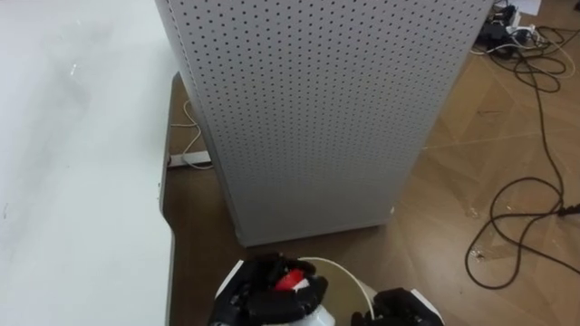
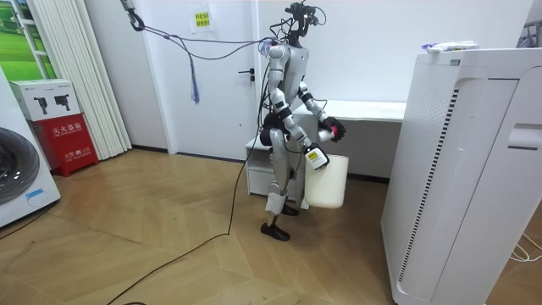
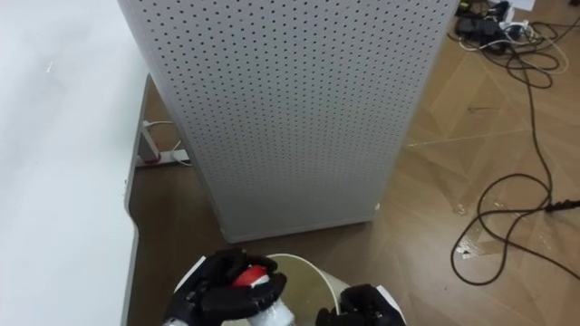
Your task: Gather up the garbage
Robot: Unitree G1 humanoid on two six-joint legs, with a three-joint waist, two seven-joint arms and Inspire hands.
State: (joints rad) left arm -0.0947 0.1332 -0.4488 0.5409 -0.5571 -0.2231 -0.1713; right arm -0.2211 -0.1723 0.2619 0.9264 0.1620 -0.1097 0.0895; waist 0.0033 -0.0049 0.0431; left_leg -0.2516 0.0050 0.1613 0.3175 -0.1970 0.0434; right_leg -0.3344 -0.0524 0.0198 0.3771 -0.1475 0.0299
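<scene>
Left eye view: red garbage (image 1: 288,281) in left hand (image 1: 256,295)

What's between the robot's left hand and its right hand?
The curved rim of the white bin spans the gap between left hand, gripping red garbage, and right hand, in both eye views.

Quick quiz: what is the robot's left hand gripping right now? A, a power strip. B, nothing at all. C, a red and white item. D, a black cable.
C: the left hand has its fingers curled round a red and white item, close to the white bin.
</scene>
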